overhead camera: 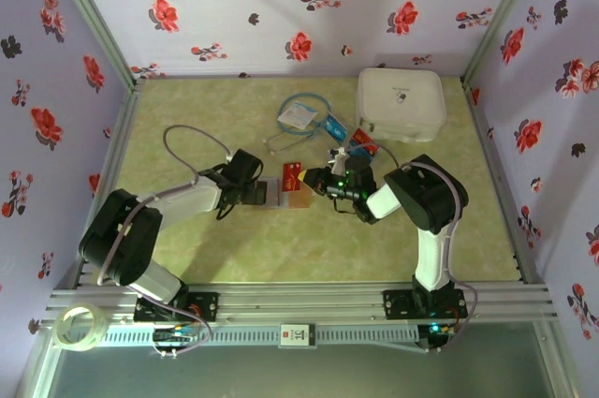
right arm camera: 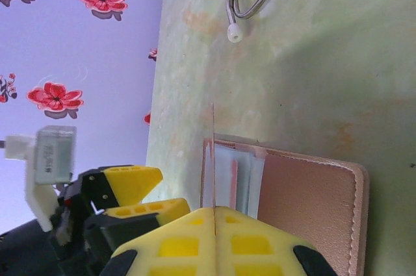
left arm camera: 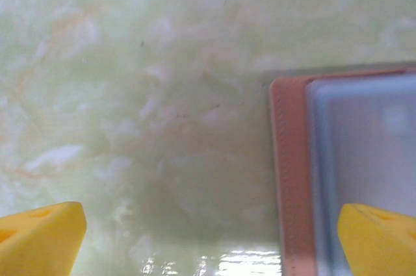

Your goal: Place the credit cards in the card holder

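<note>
While left tool (left arm camera: 208, 240) gapes wide astride card holder (left arm camera: 292, 172) edge, right tool (right arm camera: 214, 216) pinches red card (right arm camera: 213, 152) edge-on.

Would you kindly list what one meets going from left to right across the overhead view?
Tape roll → left gripper → card holder → right gripper, shut on a red card over the holder → white case.
</note>
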Tool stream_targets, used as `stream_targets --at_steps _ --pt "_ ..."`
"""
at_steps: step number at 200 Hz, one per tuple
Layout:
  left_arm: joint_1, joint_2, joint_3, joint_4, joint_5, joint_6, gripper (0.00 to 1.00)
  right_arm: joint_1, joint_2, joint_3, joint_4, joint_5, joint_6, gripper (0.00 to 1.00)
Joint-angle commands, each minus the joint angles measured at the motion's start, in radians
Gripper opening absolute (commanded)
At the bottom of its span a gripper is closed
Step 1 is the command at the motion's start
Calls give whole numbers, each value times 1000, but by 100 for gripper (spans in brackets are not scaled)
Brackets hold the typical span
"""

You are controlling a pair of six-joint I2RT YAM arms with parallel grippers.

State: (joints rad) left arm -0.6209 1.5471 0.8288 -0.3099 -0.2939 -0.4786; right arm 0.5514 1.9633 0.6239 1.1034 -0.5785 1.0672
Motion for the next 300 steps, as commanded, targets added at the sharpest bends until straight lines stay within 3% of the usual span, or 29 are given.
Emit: stream_targets --at_steps 1,76,147,300 --pt "-19 1 46 -17 13 29 100 -2 5 -12 32 23 -9 0" --pt "-36 89 28 13 -3 49 100 -2 6 -23 29 38 -18 0" --pt "-37 83 -9 -3 -58 22 100 -2 21 -19 41 46 -19 0" --pt "-36 88 -24 2 -59 17 100 39 97 26 120 51 4 0"
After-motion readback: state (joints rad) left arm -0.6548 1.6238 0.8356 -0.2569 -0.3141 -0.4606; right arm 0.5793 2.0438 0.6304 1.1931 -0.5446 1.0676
